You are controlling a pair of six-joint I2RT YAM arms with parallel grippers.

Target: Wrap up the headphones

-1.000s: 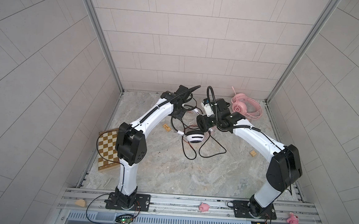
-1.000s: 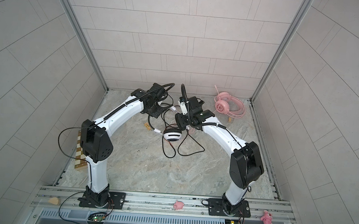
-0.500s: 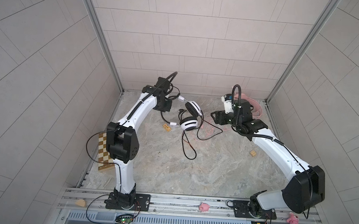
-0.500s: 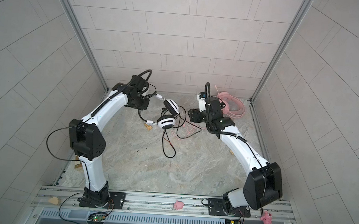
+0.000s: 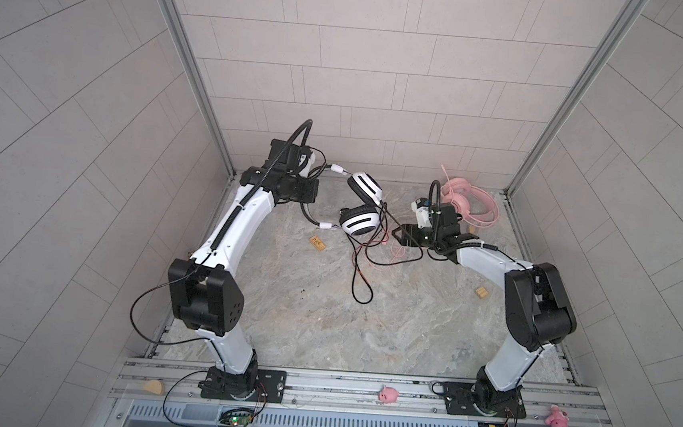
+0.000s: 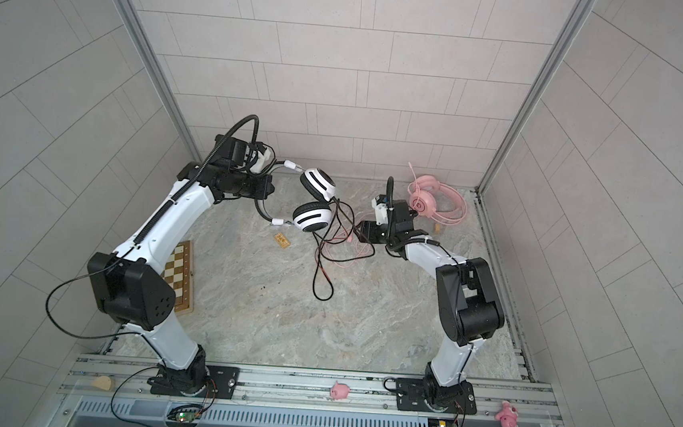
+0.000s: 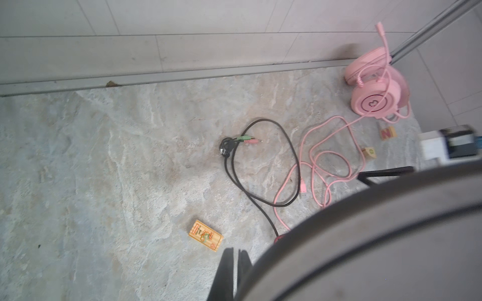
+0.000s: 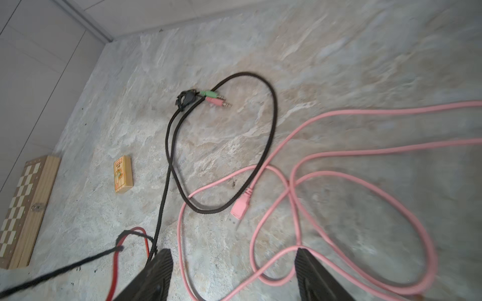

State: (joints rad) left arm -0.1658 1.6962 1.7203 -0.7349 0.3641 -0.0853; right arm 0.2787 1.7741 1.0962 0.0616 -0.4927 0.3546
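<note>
The left claw (image 7: 234, 254) is clenched on the white headset (image 5: 357, 224), holding it at 12 o'clock over the counter (image 5: 322, 325). Its black cable (image 5: 360, 295) trails toward 6 o'clock. The right claw (image 8: 232, 250), released, hovers at that headset's 3 o'clock, above the pink cable (image 8: 339, 182). The pink headset (image 5: 470, 199) lies at 1 o'clock.

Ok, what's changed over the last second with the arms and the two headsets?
The left gripper carried the white, black-striped headset, clamped in its shut jaws, up and back toward its own side. The right gripper pulled away to its side, jaws open above the pink cable. The all-pink headset and the small wooden block stayed put.
</note>
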